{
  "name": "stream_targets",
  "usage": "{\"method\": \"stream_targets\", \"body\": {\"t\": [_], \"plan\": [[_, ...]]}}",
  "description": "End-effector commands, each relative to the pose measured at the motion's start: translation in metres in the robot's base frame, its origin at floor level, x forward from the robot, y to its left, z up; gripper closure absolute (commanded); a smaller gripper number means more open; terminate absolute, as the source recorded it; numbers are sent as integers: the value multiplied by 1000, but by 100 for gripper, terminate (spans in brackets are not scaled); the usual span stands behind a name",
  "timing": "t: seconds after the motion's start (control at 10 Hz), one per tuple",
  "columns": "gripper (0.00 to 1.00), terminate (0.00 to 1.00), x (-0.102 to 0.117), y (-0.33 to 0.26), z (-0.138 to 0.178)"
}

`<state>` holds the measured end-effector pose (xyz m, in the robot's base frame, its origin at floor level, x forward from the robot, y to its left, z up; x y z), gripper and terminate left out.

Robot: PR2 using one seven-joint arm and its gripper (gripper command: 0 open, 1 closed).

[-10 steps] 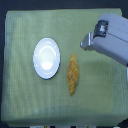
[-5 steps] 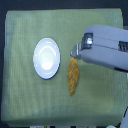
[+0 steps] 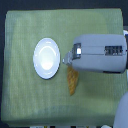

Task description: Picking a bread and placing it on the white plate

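Note:
The white plate [image 3: 46,59] lies on the green cloth, left of the middle of the exterior view. The bread [image 3: 73,83], a golden-brown loaf, lies on the cloth just to the plate's lower right. Its upper end is hidden under my arm. My gripper [image 3: 65,59] reaches in from the exterior view's right. Its tip sits right at the plate's right rim, above the bread's upper end. The grey bulk of the gripper [image 3: 97,54] hides the fingers, so whether they are open or shut does not show.
A green tablecloth [image 3: 30,105] covers the table, with dark floor past its edges. A pale rounded part of the robot [image 3: 122,115] shows at the lower right corner.
My arm has moved toward the exterior view's left and lower. It now covers the bread's upper end, and its tip reaches the plate's rim. Bread and plate have not moved.

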<state>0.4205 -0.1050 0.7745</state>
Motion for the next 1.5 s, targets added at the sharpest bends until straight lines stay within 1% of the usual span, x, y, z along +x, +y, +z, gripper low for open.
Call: {"method": "stream_targets", "body": {"t": [0.0, 0.4, 0.5, 0.7, 0.9, 1.2, 1.3, 1.4], "plan": [[0, 0, 2, 23, -36], [0, 0, -4, 3, -50], [0, 0, -3, 3, -53], [0, 0, 6, 12, -60], [0, 0, 9, 22, -62], [0, 0, 4, 18, -60], [100, 0, 2, 16, -56], [100, 0, 4, 14, -54]]}}
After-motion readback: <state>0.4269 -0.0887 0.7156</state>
